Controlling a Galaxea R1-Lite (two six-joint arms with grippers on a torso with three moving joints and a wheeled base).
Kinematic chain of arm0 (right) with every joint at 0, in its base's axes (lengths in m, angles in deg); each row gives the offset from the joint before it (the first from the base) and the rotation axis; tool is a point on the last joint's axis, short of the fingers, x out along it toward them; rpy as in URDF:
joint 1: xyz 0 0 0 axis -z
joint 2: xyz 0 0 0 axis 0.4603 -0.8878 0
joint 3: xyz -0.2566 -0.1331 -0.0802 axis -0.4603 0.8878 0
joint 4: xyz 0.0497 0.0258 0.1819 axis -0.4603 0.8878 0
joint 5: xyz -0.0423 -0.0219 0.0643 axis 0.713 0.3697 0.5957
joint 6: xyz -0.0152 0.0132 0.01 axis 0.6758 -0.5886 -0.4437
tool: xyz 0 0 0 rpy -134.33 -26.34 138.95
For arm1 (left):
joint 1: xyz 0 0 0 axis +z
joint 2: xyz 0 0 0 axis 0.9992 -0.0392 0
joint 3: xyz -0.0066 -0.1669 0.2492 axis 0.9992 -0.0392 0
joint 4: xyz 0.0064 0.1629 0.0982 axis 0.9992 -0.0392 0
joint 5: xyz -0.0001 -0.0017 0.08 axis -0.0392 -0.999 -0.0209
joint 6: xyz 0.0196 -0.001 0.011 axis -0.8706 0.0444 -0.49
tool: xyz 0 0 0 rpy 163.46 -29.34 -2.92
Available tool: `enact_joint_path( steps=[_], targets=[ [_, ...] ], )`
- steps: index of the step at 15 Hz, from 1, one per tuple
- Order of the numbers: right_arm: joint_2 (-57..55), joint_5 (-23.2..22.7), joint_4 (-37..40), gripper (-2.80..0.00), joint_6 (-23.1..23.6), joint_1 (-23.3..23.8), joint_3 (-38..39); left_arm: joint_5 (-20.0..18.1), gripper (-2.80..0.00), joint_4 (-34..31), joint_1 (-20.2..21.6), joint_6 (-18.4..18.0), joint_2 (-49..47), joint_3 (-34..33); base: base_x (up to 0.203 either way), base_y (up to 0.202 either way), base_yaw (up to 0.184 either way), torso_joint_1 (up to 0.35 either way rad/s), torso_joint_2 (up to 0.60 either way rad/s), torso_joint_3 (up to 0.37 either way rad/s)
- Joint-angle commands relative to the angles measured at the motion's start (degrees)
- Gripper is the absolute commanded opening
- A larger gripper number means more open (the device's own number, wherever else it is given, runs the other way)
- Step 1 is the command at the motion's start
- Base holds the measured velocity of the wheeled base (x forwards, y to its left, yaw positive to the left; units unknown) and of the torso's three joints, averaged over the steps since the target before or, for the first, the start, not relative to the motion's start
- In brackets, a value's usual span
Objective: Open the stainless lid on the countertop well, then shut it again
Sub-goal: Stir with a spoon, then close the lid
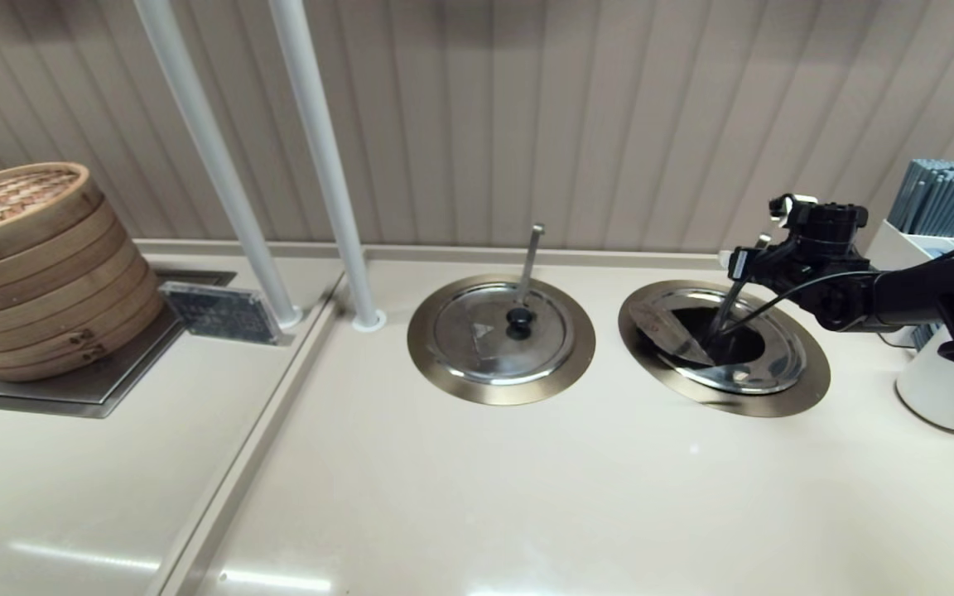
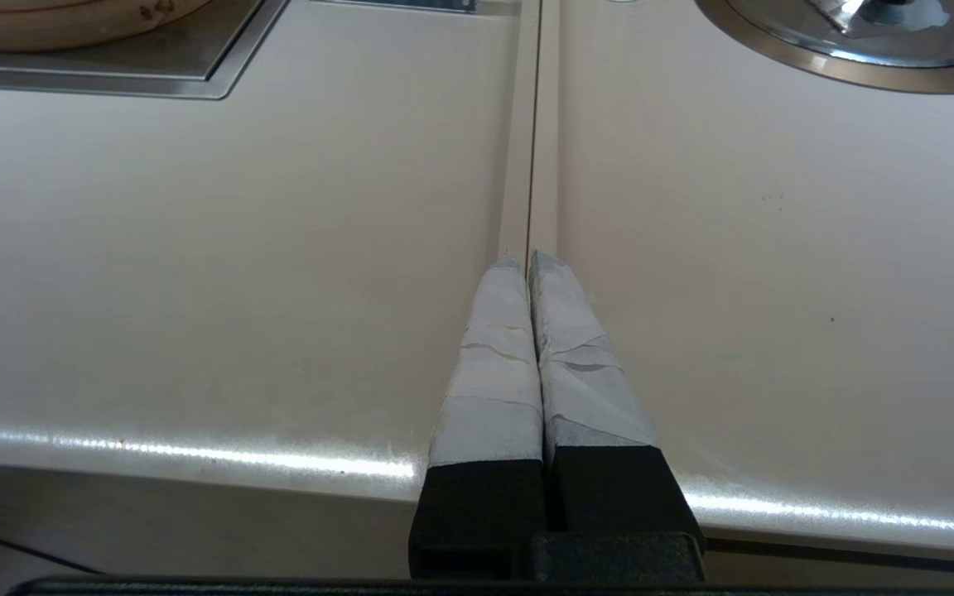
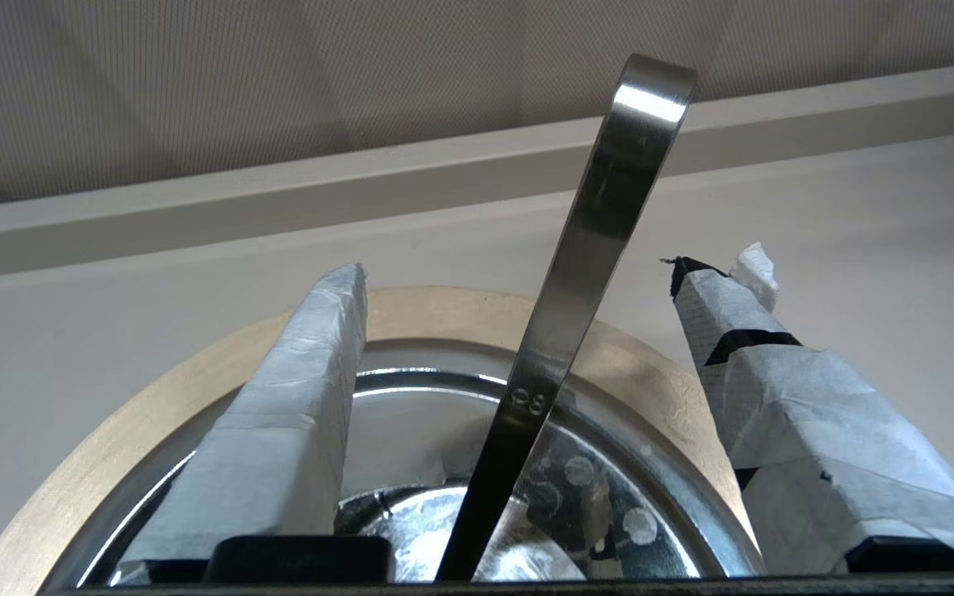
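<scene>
The stainless lid lies in the right-hand countertop well, inside its wide brass-coloured ring. The lid's pale wedge panel points left, and a dark opening shows in its middle. Its knob is hidden. A slanted ladle handle rises from it. My right gripper hovers above the lid, open. In the right wrist view the handle stands between my spread fingers, touching neither, with the lid and ring below the right gripper. My left gripper is shut and empty over the counter's front edge.
The twin lid, with a small triangle mark and a nearly upright handle, sits left of the task well. Two white poles stand left of it. A bamboo steamer stack is far left. White containers crowd the right edge under my arm.
</scene>
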Motion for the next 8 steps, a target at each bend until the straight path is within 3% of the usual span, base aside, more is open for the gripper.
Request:
enact_joint_path(
  steps=[1,6,8],
  targets=[
    [4.01,0.17,1.53,0.00,0.04,-0.61,1.79,0.02,-2.80,-0.04,0.01,0.01,0.00,0.00,0.000,0.000,0.000,0.000,0.00,0.000],
    [18.57,-0.11,17.74,0.00,1.59,-2.65,10.49,0.02,-2.80,-0.04,0.01,0.00,0.00,0.00,0.000,0.000,0.000,0.000,0.00,0.000],
    [23.36,0.08,19.60,0.00,4.19,-3.82,16.49,0.02,-2.80,-0.04,0.01,0.01,0.00,0.00,0.000,0.000,0.000,0.000,0.00,0.000]
  ],
)
